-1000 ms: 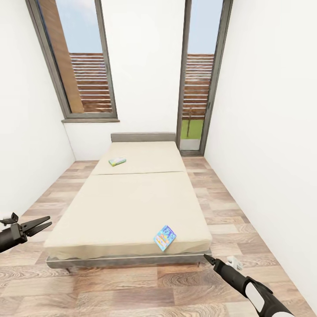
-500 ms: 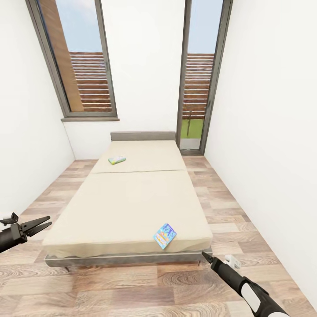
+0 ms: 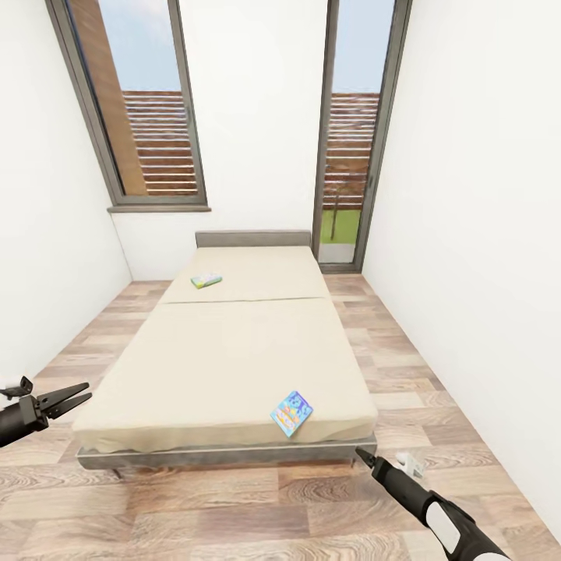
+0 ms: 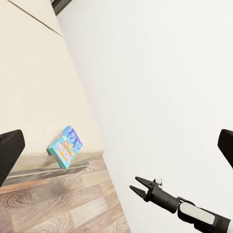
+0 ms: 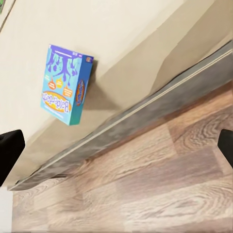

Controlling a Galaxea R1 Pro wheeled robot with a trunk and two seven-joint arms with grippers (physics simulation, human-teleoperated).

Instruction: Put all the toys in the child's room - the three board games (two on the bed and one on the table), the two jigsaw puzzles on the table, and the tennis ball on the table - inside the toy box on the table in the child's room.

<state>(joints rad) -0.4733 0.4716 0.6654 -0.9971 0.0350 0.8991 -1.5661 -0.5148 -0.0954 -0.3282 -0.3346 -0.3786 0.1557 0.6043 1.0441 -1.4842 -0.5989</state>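
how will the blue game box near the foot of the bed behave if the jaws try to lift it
The blue game box looks flat and rigid, so it should probably stay stiff when lifted. It lies flat on the soft cream bed, so getting a jaw under it may be awkward; pushing it would likely slide it, not roll it.

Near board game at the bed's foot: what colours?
Blue face with an orange-yellow band and teal-green edges, on the board game; clearest in the right wrist view.

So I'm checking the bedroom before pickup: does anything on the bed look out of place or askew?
Two board games lie loose on the bed: one sits skewed near the foot edge, by the right end effector; the other lies askew up near the headboard. Nothing looks damaged.
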